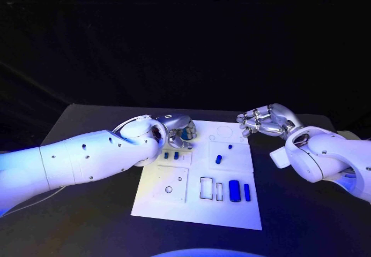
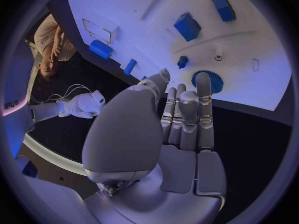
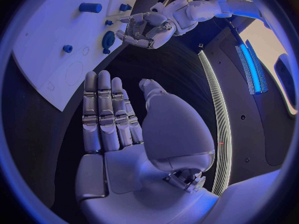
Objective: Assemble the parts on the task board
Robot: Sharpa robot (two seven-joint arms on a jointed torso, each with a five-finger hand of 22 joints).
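The white task board (image 1: 197,206) lies in the middle of the black table. Blue parts sit on it: two small blocks (image 1: 171,155) near its far left, a short peg (image 1: 219,158) in the middle, and two longer pieces (image 1: 234,188) near the right side. My left hand (image 1: 176,131) hovers over the board's far left corner, fingers partly bent and holding nothing (image 2: 181,114). A round blue disc (image 2: 209,80) lies just past its fingertips. My right hand (image 1: 267,120) is off the board's far right corner, above the table, fingers stretched out and holding nothing (image 3: 118,119).
The board has outlined recesses (image 1: 207,187) and a round hole (image 1: 169,189) in its near half. Black table (image 1: 85,214) surrounds the board on all sides. In the right wrist view the left hand (image 3: 146,27) hangs over the board's edge (image 3: 50,50).
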